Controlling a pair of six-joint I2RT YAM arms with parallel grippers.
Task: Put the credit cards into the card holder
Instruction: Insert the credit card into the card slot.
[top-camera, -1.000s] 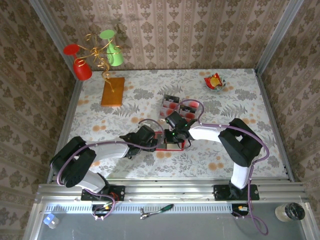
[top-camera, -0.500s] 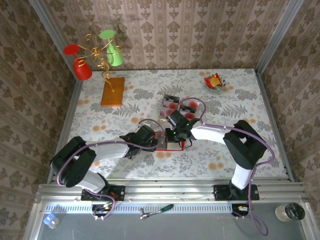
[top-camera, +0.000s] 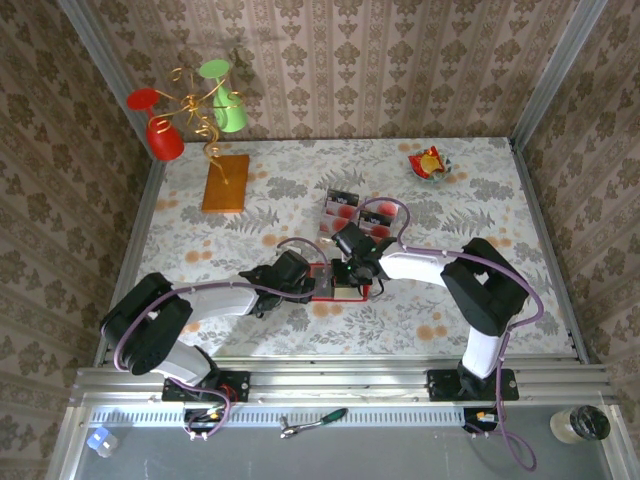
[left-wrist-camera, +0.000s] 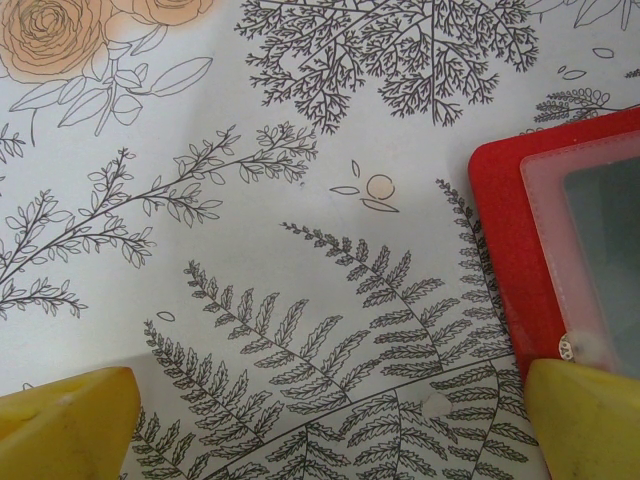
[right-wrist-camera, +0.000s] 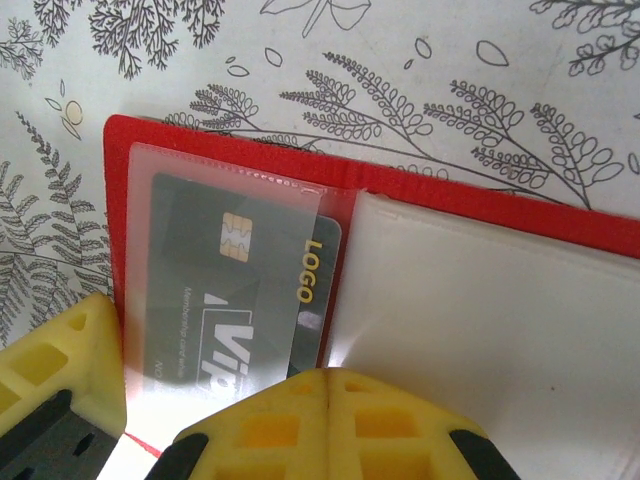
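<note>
- One card holder lies open on the table, about mid-table between the two arms, red with two clear pockets facing up.
- One credit card, dark with "LOGO" and "VIP" lettering, sits part-way inside the left pocket. Its near end is hidden under yellow fingers.
- More credit cards lie in two small clusters just behind the holder. They are too small to count one by one.
- The right claw is closed, its two fingers pressed together over the near edge of the card and the holder's fold. I cannot tell whether it pinches the card.
- The left claw stands wide open and holds nothing. Its right finger is at the holder's left edge, its left finger over bare table.
- A loop of the right arm's cable arcs over the loose cards.
- Further off: one orange-brown block at rear left, one wire stand with one red and one green cup behind it, and one snack wrapper at rear right.
</note>
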